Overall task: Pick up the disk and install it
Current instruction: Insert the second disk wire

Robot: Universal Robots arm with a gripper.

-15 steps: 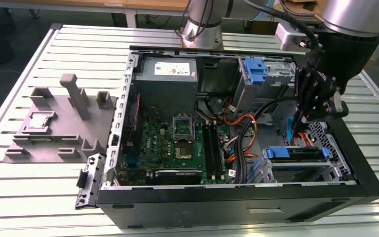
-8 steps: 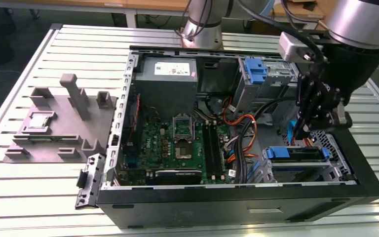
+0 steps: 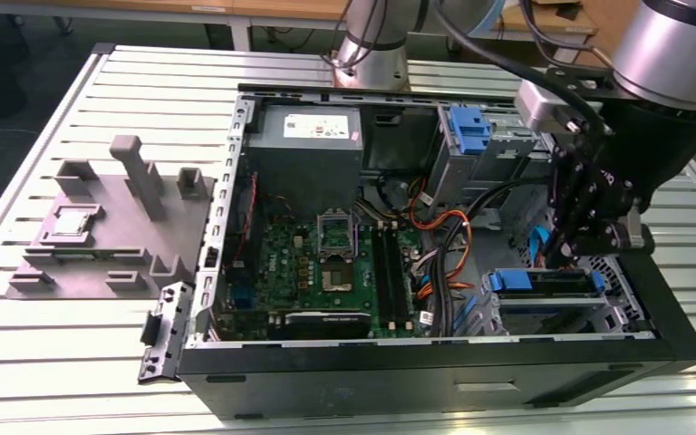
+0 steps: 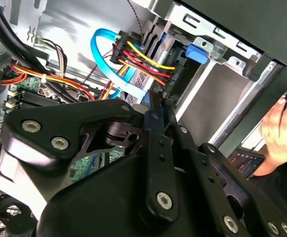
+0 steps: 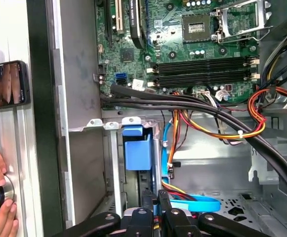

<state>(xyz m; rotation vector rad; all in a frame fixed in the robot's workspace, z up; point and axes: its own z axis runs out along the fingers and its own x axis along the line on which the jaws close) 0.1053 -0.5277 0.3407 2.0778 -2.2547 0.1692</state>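
Looks nearly done: the disk (image 3: pixel 546 283), a flat silver metal drive in its blue plastic carrier, already sits in the bay at the open black computer case's (image 3: pixel 445 381) front corner. The robot's black hand (image 5: pixel 155 210) is down at its rear edge; it's clenched.

Gripper (image 3: pixel 593 243) pointing down — fingers (image 4: pixel 153 106) closed together; arm bent over.

Looks like a robotics lab or test workshop: an open computer case (image 3: pixel 445 353) lies on a slatted metal table (image 3: pixel 33 362), a grey fixture block (image 3: pixel 106 236) sits beside it, and the robot arm (image 3: pixel 674 54) is bolted right onto the tabletop.
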